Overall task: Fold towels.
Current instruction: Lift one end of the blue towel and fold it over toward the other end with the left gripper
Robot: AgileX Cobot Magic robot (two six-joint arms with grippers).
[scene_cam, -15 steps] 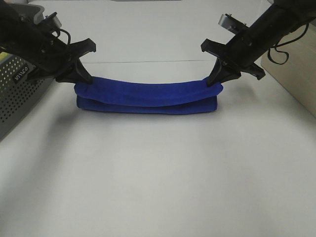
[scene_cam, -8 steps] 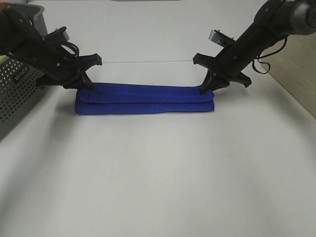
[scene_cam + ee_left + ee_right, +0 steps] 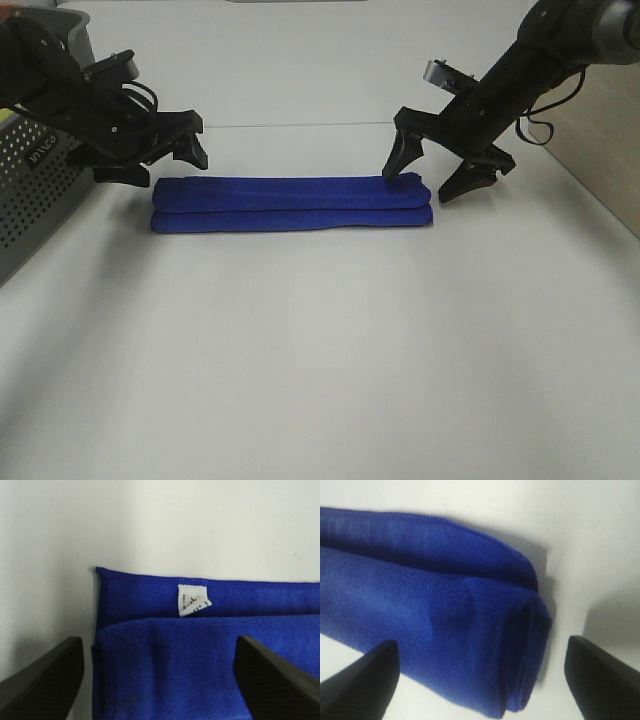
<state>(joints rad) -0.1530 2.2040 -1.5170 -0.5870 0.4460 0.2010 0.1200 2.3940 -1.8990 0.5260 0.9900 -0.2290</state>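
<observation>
Towel folded long; white tag print unreadable.

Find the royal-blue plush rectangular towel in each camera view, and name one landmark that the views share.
Exterior high: the royal-blue plush rectangular towel lies mid-table as a long folded strip between the left hand and the right hand.
Left wrist: its short end with the small white tag, seen between open fingers.
Right wrist: its other, layered end, seen between open fingers.
Shared landmark: the white table under it.
</observation>
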